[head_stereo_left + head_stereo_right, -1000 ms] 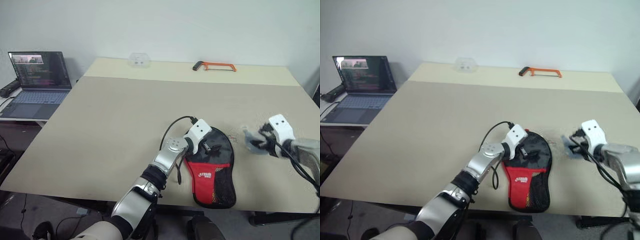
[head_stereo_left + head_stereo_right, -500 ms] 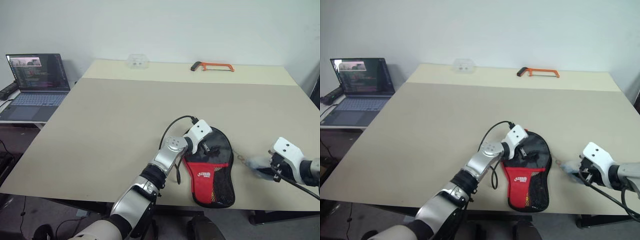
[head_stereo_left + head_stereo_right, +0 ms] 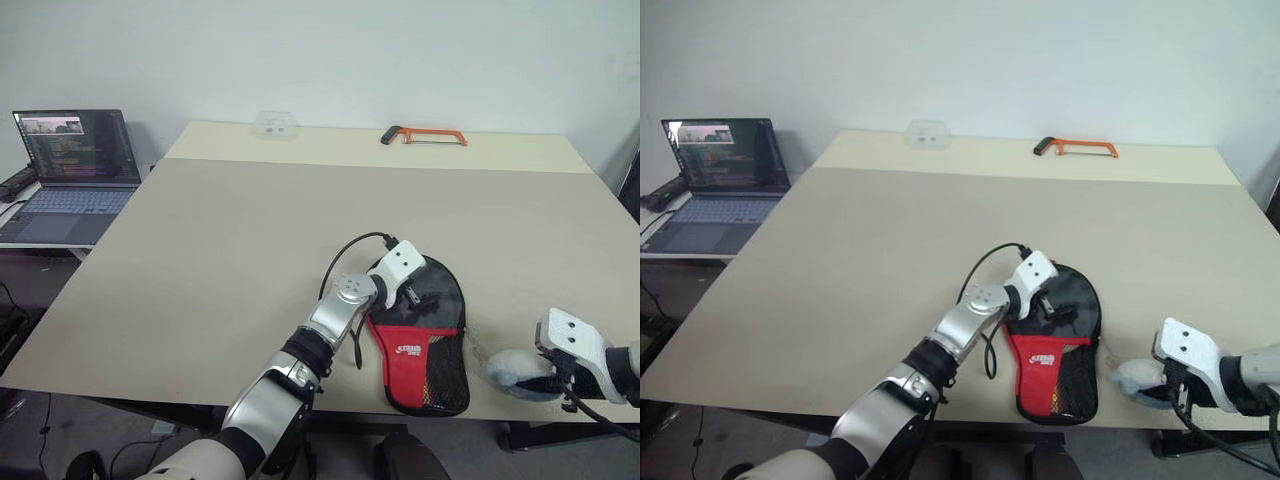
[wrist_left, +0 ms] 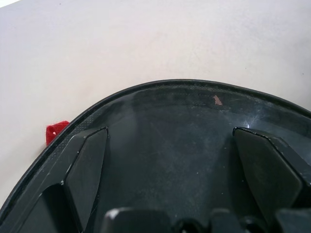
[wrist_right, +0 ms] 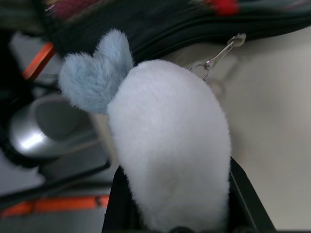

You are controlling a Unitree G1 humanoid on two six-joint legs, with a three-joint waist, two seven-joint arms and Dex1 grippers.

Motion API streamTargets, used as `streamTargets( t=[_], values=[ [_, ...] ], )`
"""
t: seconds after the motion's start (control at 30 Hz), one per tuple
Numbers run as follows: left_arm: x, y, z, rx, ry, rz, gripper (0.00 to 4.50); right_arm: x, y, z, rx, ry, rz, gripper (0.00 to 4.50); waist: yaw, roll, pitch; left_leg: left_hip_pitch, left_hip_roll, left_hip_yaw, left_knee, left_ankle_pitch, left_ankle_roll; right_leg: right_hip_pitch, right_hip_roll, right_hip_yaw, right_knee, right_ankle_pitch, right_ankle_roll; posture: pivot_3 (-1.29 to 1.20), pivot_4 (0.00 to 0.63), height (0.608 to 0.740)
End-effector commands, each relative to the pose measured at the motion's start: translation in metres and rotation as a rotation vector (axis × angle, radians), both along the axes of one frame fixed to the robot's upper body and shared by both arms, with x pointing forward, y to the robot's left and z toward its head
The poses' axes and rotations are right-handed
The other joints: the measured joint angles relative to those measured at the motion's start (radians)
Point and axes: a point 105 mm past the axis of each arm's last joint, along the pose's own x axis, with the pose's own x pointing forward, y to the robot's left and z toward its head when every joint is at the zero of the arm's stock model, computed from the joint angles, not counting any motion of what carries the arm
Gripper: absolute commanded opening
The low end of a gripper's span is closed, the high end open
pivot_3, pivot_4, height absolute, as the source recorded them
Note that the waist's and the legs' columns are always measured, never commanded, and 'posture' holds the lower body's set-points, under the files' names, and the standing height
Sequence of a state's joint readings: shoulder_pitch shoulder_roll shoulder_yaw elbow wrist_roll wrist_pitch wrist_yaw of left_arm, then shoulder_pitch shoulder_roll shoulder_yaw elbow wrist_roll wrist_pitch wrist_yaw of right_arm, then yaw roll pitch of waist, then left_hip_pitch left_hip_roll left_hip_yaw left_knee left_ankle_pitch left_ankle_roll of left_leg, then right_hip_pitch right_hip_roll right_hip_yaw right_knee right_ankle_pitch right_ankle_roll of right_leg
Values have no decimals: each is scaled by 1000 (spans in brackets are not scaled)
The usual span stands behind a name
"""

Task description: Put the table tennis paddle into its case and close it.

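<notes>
The case, a black pouch with a red panel and a mesh pocket, lies flat near the table's front edge. My left gripper is open, with both fingers resting on the case's round black top. My right gripper is shut on the grey-white fluffy ball charm, low over the front edge to the right of the case. A thin metal chain runs from the charm to the case's edge. The table tennis paddle is hidden.
An orange hacksaw and a small clear plastic box lie along the far edge of the beige table. An open laptop sits on a lower surface at the left.
My right gripper has drawn back toward the table's front edge and turned downward, taking the fluffy charm along. The left gripper stayed on the case.
</notes>
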State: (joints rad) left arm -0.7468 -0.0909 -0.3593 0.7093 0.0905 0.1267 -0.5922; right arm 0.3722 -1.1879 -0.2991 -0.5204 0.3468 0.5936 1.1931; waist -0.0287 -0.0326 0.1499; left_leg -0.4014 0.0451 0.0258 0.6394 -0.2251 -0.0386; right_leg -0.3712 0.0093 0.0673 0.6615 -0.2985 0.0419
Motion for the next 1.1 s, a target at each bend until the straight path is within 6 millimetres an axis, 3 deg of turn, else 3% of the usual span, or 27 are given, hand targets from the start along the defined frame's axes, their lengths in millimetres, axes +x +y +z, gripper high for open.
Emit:
streamTargets(
  t=[0.03, 0.37, 0.53, 0.83, 1.1],
  values=[
    [-5, 19, -42, 134, 100, 34, 4500, -14, 8, 5, -6, 53, 112, 616, 1, 0, 0, 0, 0, 0, 0, 0, 0, 0, 0, 0, 0, 0, 0, 0, 150, 740],
    [-7, 17, -42, 149, 98, 9, 4500, -61, 49, -18, 62, 209, 331, 564, 1, -2, 1, 1, 0, 0, -2, 0, 0, 0, 0, 0, -2, 0, 0, 0, 150, 740],
    [-7, 18, -42, 151, 98, 9, 4500, -69, 57, -25, 76, 235, 357, 564, 1, -3, 1, 1, 0, 0, -2, 0, 0, 0, 0, 0, -2, 0, 0, 0, 150, 740],
    [-6, 22, -44, 159, 101, 15, 4500, -58, 51, -26, 63, 203, 318, 564, 1, -4, 1, 1, 0, 0, -2, 0, 0, 0, 0, 0, -2, 0, 0, 0, 150, 740],
    [-4, 23, -44, 162, 97, 26, 4500, -12, 20, 3, 36, 38, 155, 564, 0, -5, 1, 1, 0, 0, -2, 0, 0, 1, 0, 1, -2, 0, 0, 0, 150, 740]
  ],
)
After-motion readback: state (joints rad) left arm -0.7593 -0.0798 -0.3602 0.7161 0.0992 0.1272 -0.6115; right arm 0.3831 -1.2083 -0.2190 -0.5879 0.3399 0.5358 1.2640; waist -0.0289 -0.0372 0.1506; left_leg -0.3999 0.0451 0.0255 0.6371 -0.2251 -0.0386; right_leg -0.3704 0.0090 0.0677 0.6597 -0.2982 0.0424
